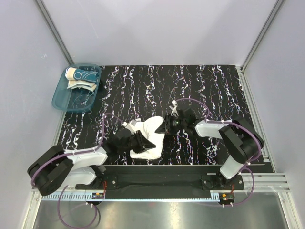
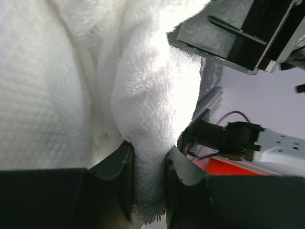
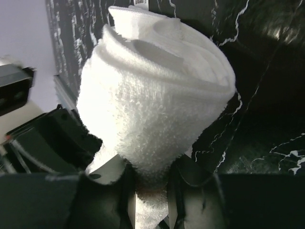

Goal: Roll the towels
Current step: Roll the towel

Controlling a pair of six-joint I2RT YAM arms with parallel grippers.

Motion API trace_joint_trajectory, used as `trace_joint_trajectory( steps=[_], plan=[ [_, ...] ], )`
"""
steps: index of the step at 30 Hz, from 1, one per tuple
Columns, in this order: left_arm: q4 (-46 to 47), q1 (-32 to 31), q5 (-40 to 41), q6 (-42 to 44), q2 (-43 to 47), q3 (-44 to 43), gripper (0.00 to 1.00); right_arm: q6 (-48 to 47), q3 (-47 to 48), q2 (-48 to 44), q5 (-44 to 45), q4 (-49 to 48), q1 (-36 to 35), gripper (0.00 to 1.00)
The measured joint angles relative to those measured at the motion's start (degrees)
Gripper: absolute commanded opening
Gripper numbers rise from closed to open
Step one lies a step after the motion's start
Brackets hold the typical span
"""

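The white terry towel [image 1: 150, 136] lies half rolled on the black marbled mat near the front middle. My left gripper [image 1: 143, 141] is shut on the towel's right part, a little nearer than its middle; in the left wrist view a fold of the white towel [image 2: 147, 143] is pinched between both fingers. My right gripper [image 1: 164, 128] is shut on the towel's right end; in the right wrist view the white towel [image 3: 152, 90] forms a rolled cone whose tip is pinched between the fingers. The cream-tan patterned towel [image 1: 81, 77] lies bunched in the teal tub at the far left.
The translucent teal tub [image 1: 64, 100] sits at the mat's far-left corner. The black marbled mat [image 1: 209, 90] covers the table. Grey walls and metal frame rails enclose the sides. The other arm's dark gripper body [image 2: 238, 33] is close above the towel in the left wrist view.
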State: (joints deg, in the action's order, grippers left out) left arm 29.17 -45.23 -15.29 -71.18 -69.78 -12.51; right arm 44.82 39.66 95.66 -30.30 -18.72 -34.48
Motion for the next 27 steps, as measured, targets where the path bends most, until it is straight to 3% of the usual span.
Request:
trace_joint_trajectory(
  steps=[4, 8, 16, 21, 27],
  plan=[
    [-16.1, -0.7, 4.0, 8.4, 3.5, -7.3, 0.5, -2.8, 6.3, -0.7, 4.7, 11.3, -1.0, 0.12],
    [-29.6, -3.3, 10.8, 16.3, 5.0, -14.9, 0.68, -5.6, 12.5, -2.1, 11.0, 25.0, -1.6, 0.09],
    [-46.8, -15.8, 30.0, 28.0, 1.3, -31.6, 0.73, -8.5, 21.2, -3.2, 23.0, 48.3, -2.4, 0.07],
    [-48.1, -24.0, 38.2, 33.9, -3.4, -37.2, 0.76, -8.9, 26.3, -1.4, 28.3, 57.8, -5.0, 0.04],
    [-46.4, -28.6, 40.1, 38.2, -8.2, -37.8, 0.81, -9.0, 32.6, 3.5, 31.3, 64.3, -7.4, 0.02]
  ],
)
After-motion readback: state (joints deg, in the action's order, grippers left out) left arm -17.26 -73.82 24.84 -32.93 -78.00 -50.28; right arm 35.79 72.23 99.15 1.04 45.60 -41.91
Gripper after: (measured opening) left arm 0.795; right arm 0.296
